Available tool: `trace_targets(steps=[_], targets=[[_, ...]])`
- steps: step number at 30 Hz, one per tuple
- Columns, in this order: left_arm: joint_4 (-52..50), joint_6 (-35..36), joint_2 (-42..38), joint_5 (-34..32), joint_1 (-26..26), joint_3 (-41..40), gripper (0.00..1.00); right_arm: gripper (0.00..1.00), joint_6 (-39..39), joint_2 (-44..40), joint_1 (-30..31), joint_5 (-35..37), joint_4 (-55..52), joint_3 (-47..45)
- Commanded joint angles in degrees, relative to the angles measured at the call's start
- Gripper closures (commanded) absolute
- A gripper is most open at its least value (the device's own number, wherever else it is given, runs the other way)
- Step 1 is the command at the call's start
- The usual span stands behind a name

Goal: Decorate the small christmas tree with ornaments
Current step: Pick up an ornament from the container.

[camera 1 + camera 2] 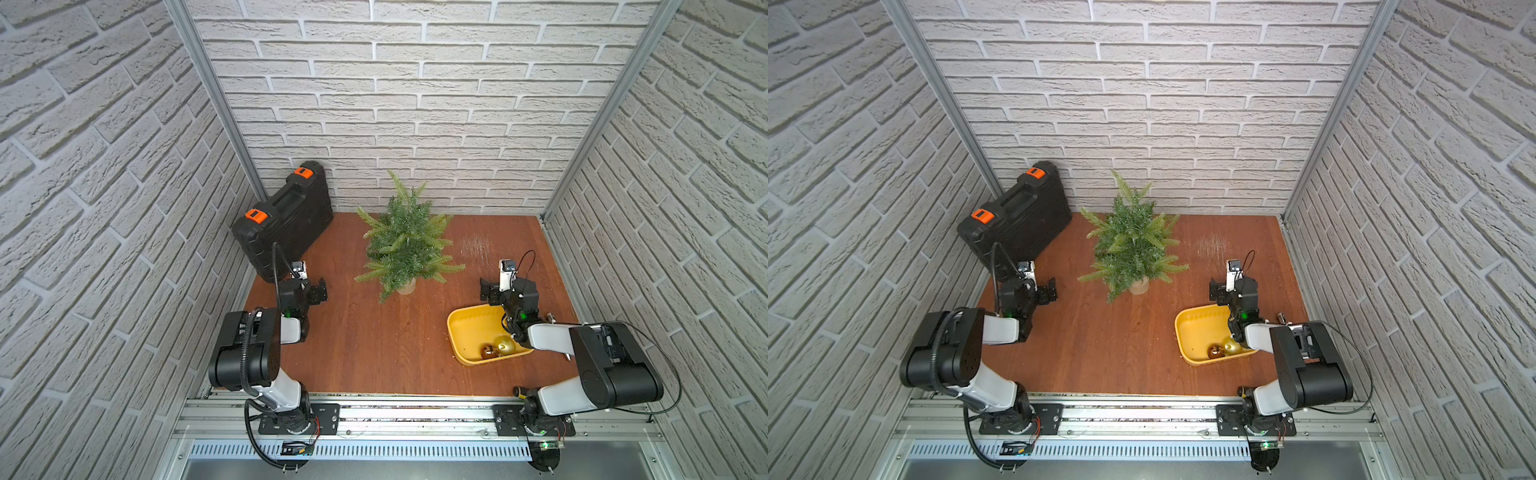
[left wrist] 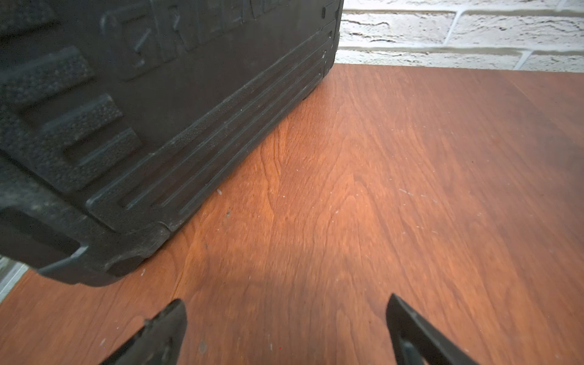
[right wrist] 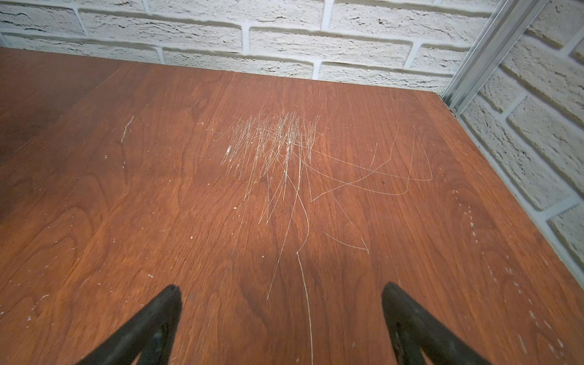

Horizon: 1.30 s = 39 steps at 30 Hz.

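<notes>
Hovering wide-open and empty, the left gripper (image 1: 318, 291) and right gripper (image 1: 485, 289) flank the small green needled fir (image 1: 405, 245), seemingly poised to start, with shiny gold and bronze baubles (image 1: 504, 345) gathered in a yellow plastic tray (image 1: 469, 332) under the right arm.

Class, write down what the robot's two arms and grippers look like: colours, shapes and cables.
Both the left arm and right arm alternate bulky black joint housings with smooth white links. A ribbed black hose runs along the left arm; a thin black cable loops off the right. Each wrist shows a small green light. The left gripper and right gripper have black, tapering fingers.
</notes>
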Motion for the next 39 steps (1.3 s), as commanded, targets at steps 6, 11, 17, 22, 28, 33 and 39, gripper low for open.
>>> trace_targets(steps=[6,11,17,22,28,33,39], targets=[[2.5,0.2,-1.6,-0.7,0.0,0.5,0.02,0.01,-0.4,-0.8,-0.4,-0.8,1.7,0.2],[-8.6,1.3,-13.3,-11.5,-4.4,1.2,0.02,0.01,-0.6,-8.1,0.2,-1.3,-18.7,7.5],[-26.7,-2.5,-25.7,-23.3,-10.9,5.5,0.02,0.03,4.3,-13.1,0.3,-2.4,-38.6,15.7],[-43.4,-12.6,-34.7,-25.8,-13.6,10.7,0.02,0.07,8.0,-20.4,0.4,-3.1,-50.7,17.8],[-64.8,-20.3,-38.5,-17.7,-13.8,21.2,0.02,0.14,12.0,-28.4,0.8,-6.6,-66.6,21.0],[-78.0,-19.9,-38.1,-8.5,-13.7,28.1,0.02,0.19,16.3,-31.3,1.9,-10.9,-76.1,23.9],[-83.5,-15.2,-37.1,-1.6,-13.7,31.1,0.02,0.22,18.6,-33.3,5.7,-13.3,-82.9,25.9]])
